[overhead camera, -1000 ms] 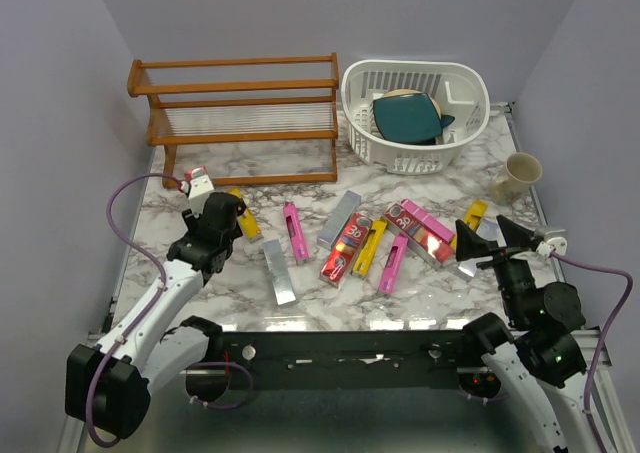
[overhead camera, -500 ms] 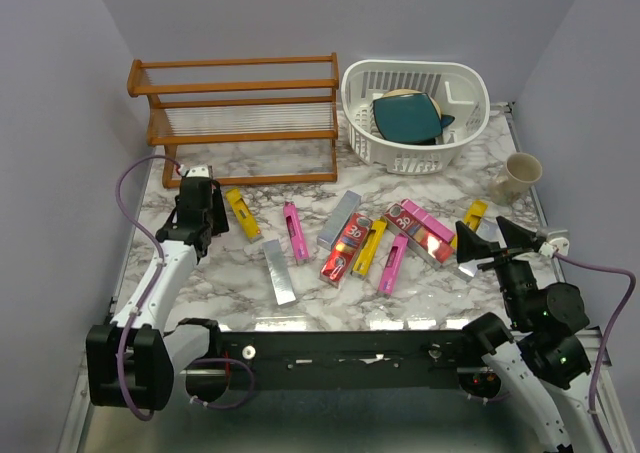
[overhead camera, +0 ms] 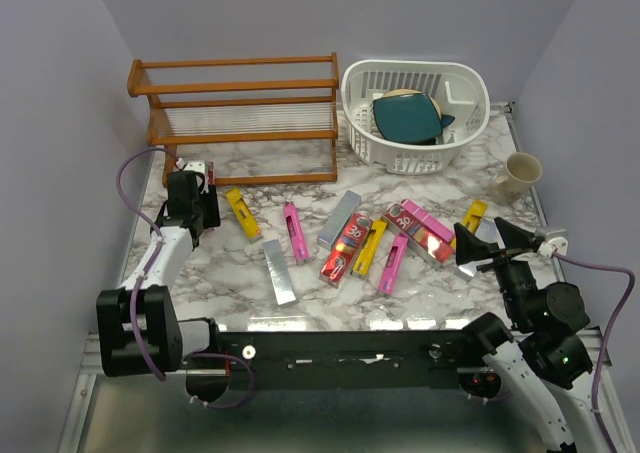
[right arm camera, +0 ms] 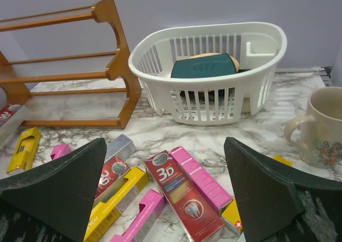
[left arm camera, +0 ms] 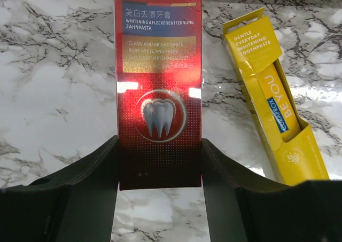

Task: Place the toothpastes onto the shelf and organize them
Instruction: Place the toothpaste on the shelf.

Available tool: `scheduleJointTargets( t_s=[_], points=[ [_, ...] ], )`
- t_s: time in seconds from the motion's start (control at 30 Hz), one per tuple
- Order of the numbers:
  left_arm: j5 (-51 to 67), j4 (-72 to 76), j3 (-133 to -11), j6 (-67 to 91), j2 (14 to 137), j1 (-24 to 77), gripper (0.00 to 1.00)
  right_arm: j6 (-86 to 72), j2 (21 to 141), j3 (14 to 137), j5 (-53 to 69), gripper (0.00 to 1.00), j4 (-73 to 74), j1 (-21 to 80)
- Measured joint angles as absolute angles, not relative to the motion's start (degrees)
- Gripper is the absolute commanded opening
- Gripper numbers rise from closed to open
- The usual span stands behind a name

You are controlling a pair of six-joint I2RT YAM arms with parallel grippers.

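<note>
- While the left gripper (overhead camera: pixel 191 197) is clamped on a red carton (left arm camera: pixel 159 87), its fingers (left arm camera: pixel 91 183) press on the carton's two long sides. The near end sits between the pads and the far end runs off the top of the wrist view.
- Top view: that gripper is at the left rear of the marble table (overhead camera: pixel 230 288), just in front of the left foot of the shelf (overhead camera: pixel 235 98). The held carton points at the bottom rail.
- Can't tell whether the held carton touches the marble.
- A yellow carton (left arm camera: pixel 270 92) lies flat just right of the held one, angled away and not touching it.
- The right gripper (overhead camera: pixel 484 239) has its jaws spread wide and nothing in them. It hovers over the right end of the scatter.
- Right wrist view: a 3D carton (right arm camera: pixel 184 196) and a pink carton (right arm camera: pixel 200 178) lie side by side on the table below the gap.
- The other toothpastes (overhead camera: pixel 347 248) lie loose mid-table, well in front of the shelf.
- A white basket (overhead camera: pixel 415 65) sits right of the shelf, and a mug (overhead camera: pixel 515 176) stands near the right edge.
</note>
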State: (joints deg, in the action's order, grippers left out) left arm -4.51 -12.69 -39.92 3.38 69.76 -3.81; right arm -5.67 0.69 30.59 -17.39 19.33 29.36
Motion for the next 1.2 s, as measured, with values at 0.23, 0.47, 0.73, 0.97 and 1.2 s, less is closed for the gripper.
scheduleJointTargets(
  t_s=[0.23, 0.47, 0.73, 0.97, 1.2],
  points=[
    [1.9, -4.8, -39.6, -1.3, 73.1, -9.5, 0.58, -5.7, 0.7, 30.6, -17.8, 1.00, 19.6, 30.2],
    [4.8, 1.4, -40.6, -3.7, 76.4, -12.8, 0.61, -5.7, 0.7, 30.7, -18.1, 1.00, 19.7, 30.7],
    [6.3, 3.6, -44.6, -5.6, 82.8, -13.9, 0.65, -5.7, 0.7, 30.7, -18.3, 1.00, 19.7, 30.8],
    [7.6, 7.1, -46.2, -6.0, 84.1, -14.3, 0.66, -5.7, 0.7, 30.7, -18.2, 1.00, 19.7, 30.8],
    [7.8, 9.3, -48.1, -6.0, 88.4, -14.7, 0.66, -5.7, 0.7, 30.7, -18.3, 1.00, 19.8, 30.8]
  ],
)
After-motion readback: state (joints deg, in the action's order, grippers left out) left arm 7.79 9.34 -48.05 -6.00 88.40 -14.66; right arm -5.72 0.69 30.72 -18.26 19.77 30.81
